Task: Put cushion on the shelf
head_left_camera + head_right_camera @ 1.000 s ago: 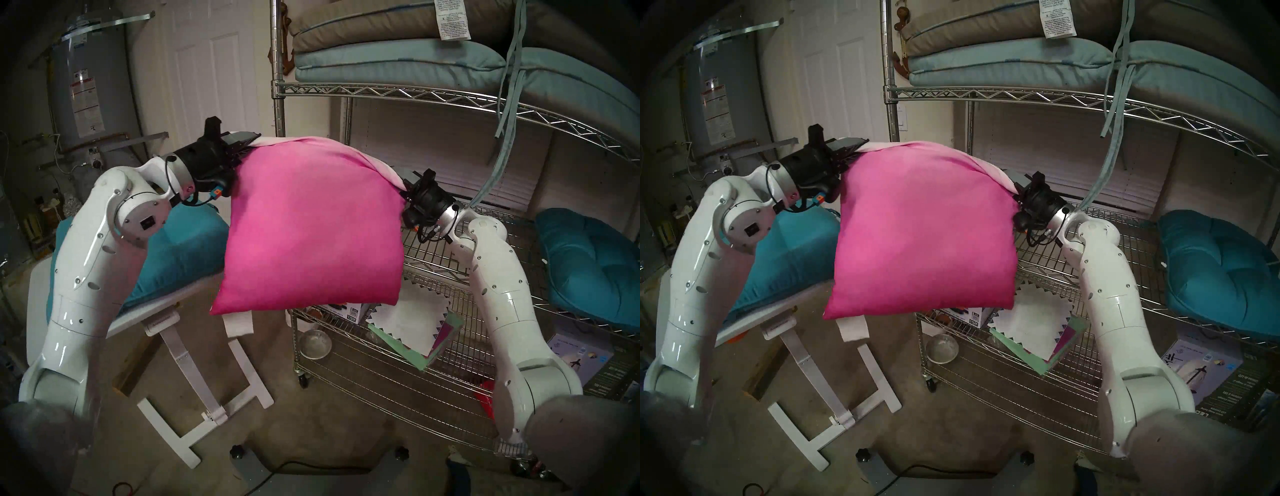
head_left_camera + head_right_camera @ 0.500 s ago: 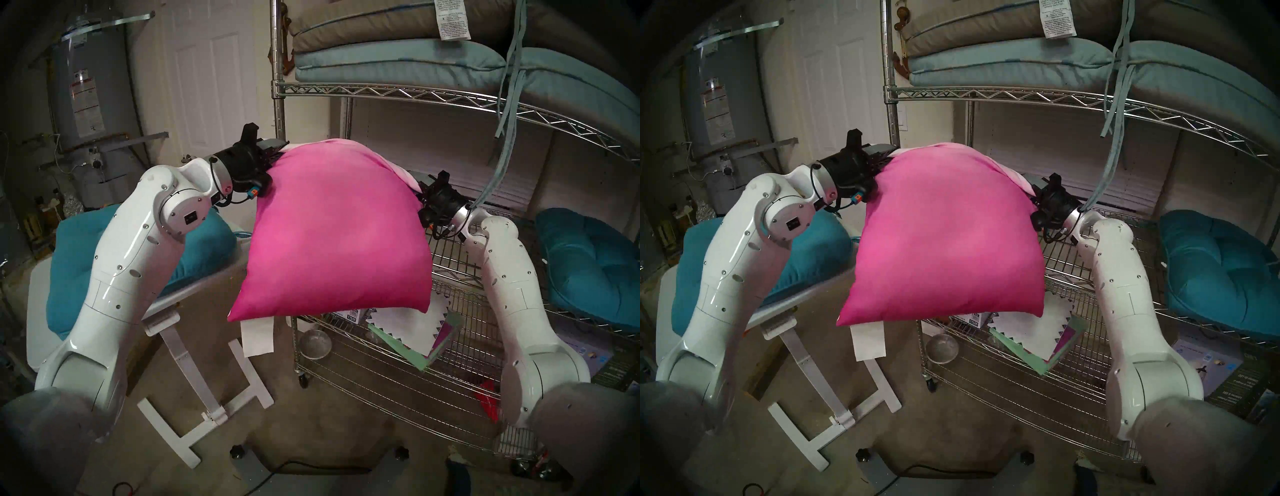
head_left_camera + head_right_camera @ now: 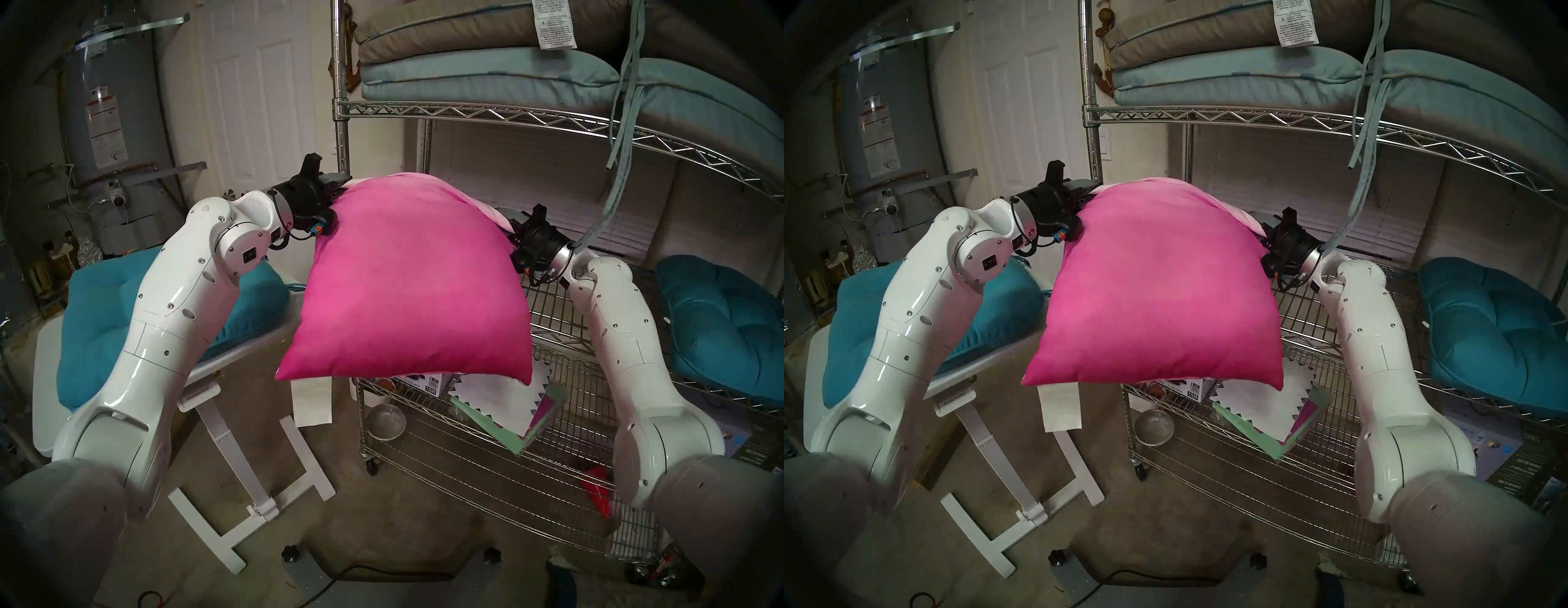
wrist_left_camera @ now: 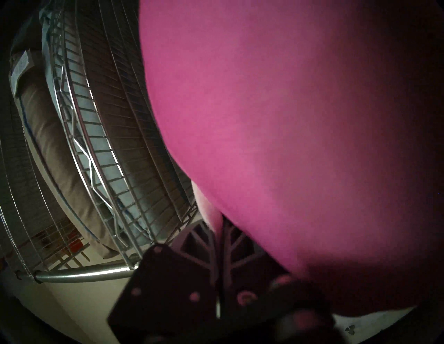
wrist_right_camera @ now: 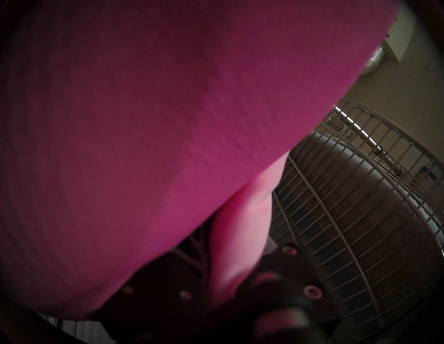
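Note:
The cushion (image 3: 411,280) hangs in the air between my arms, its hot pink face toward me, its white tag (image 3: 313,401) dangling below. It also shows in the head right view (image 3: 1157,288) and fills both wrist views (image 4: 300,125) (image 5: 144,120). My left gripper (image 3: 341,187) is shut on its upper left corner; its closed fingers pinch pale fabric in the left wrist view (image 4: 217,230). My right gripper (image 3: 511,220) is shut on the upper right corner (image 5: 240,240). The chrome wire shelf (image 3: 551,123) stands right behind the cushion, whose right part is in front of the middle tier (image 3: 555,314).
Grey and pale blue pads (image 3: 488,68) lie on the upper tier, their ties (image 3: 623,119) hanging down. A teal cushion (image 3: 721,327) sits on the middle tier at right, another (image 3: 102,322) on the white tilted table (image 3: 237,429) at left. Papers (image 3: 505,407) and a bowl (image 3: 386,422) lie below.
Both arms have carried the cushion to the right, from over the white table toward the shelf's middle tier. Both grips held.

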You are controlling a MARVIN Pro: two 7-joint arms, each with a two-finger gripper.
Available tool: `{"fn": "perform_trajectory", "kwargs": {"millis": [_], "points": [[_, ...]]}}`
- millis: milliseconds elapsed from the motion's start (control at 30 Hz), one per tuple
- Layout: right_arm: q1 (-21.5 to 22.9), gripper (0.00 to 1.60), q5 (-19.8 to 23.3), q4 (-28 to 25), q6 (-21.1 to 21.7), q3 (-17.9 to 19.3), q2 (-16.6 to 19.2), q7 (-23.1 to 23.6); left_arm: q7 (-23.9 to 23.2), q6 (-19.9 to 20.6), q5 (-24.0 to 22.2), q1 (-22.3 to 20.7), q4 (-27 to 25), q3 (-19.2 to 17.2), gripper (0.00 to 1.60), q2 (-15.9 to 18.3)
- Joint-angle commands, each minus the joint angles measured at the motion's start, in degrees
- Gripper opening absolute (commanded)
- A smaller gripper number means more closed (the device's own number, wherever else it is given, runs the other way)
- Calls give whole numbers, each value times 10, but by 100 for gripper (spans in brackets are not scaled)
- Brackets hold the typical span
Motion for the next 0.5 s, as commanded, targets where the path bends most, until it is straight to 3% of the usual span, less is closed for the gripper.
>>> {"fn": "perform_trajectory", "kwargs": {"millis": [0,467], "points": [[52,0,-6,21,17,15,22,11,0,10,12,-54,33,6,0,-24],[78,0,-28,63,11,17,37,31,0,21,36,-97,96,40,0,-75]]}}
